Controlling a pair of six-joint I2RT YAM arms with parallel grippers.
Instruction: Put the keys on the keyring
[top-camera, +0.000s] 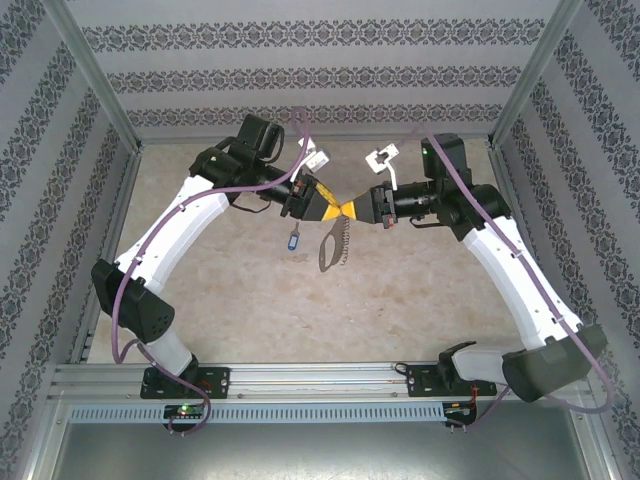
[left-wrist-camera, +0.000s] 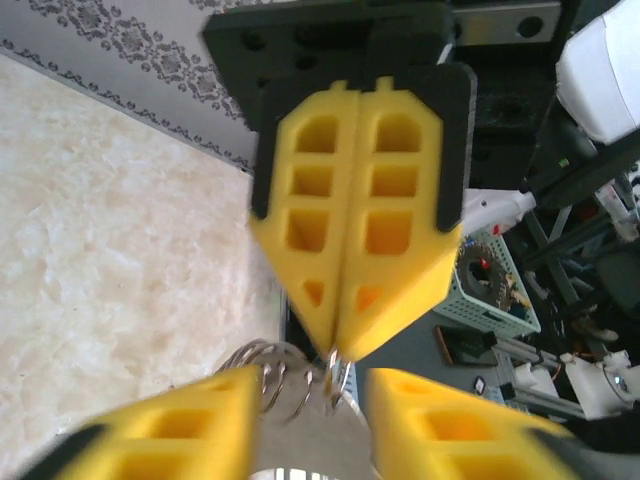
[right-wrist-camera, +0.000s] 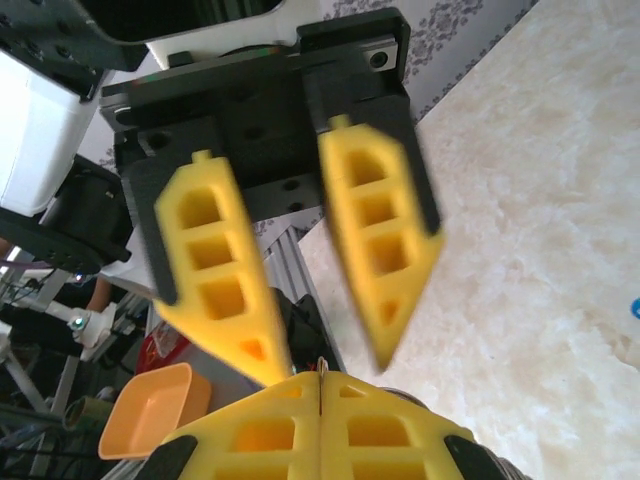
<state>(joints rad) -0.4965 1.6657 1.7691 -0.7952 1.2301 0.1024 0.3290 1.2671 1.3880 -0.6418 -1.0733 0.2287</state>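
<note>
Noted left end effector spread, yellow fingers well apart, gripping nothing. Noted right end effector pressed together, pinching the thin wire of the keyring at the very tips. Logged both end effectors nose to nose, tips meeting above the bench.

From left wrist: closed right tips reaching in between the spread left fingers, coiled grey stretch of keyring just beside them.

From above: keyring dangling straight below the pinch point; cannot tell whether its lower end touches the bench. Spotted key, blue head, below left end effector on the arm-base side, near keyring but apart from it.
</note>
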